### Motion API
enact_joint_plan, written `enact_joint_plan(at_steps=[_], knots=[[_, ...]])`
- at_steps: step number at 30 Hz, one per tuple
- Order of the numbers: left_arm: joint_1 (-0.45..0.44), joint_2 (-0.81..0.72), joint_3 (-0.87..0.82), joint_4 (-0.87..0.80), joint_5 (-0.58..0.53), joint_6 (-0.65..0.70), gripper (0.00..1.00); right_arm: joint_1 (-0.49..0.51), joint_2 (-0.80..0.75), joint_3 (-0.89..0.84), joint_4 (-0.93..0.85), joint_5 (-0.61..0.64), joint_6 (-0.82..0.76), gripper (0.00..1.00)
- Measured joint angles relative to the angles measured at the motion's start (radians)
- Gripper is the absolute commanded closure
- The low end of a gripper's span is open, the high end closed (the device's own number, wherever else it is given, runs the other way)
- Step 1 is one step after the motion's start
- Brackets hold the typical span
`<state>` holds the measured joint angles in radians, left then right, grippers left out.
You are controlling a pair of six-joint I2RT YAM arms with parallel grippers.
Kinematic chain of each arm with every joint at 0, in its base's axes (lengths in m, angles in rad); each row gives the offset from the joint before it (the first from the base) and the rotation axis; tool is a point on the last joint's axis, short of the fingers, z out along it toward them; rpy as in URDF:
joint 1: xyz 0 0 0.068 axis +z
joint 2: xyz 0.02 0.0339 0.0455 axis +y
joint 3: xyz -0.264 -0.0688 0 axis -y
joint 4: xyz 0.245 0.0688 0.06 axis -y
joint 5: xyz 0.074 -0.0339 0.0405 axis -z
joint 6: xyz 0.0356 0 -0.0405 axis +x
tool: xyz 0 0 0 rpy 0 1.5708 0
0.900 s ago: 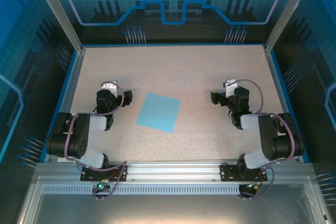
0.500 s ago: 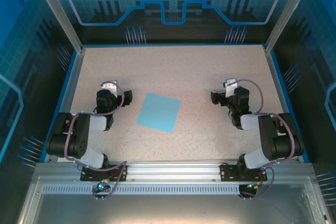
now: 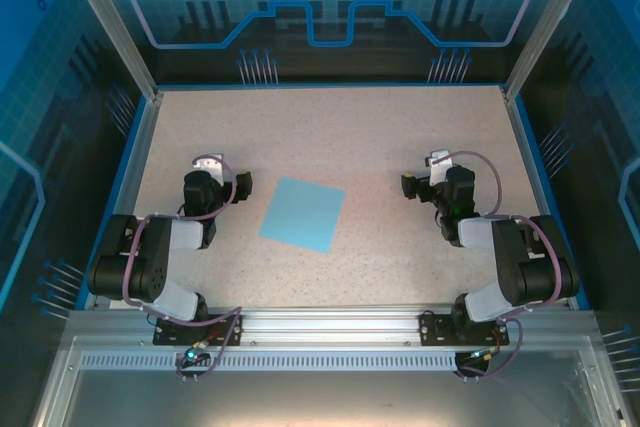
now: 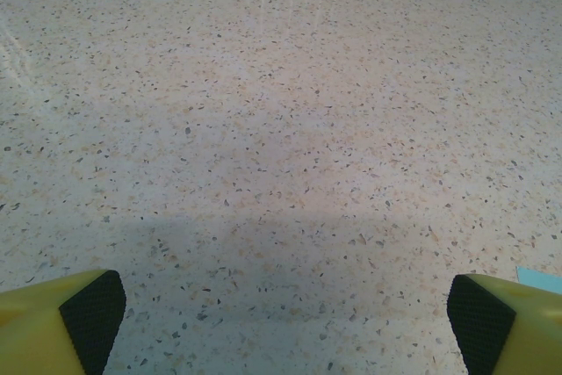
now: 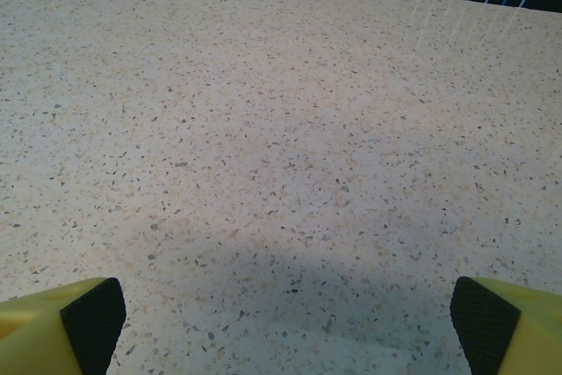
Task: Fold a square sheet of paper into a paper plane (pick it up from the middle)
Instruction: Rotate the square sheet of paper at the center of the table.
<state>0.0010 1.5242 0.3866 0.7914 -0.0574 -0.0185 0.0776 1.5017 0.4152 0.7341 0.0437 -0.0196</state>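
Nothing is moving since a moment ago; everything is staying as before. The paper sheet (image 3: 302, 214) is lying flat on the table (image 3: 330, 127), a little turned, between my left gripper (image 4: 285, 312) and my right gripper (image 5: 285, 313), closer to the left one, on its right side. Both are standing wide open, holding nothing.

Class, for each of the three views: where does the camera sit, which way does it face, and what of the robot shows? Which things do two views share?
Top external: above and behind, looking down on the table and square sheet of paper; both arms show.
Left wrist: on the left arm, facing the table's far edge; open jaws' pads show.
Right wrist: on the right arm, facing likewise; open jaws' pads show.
Shared: the sheet's corner also shows at left wrist's right edge.
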Motion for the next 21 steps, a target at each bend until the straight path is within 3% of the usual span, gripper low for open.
enact_joint_plan(at_steps=[21], knots=[[0.000,0.000,0.000,0.000,0.000,0.000,0.02,-0.006,0.000,0.000,0.000,-0.011,0.000,0.01]])
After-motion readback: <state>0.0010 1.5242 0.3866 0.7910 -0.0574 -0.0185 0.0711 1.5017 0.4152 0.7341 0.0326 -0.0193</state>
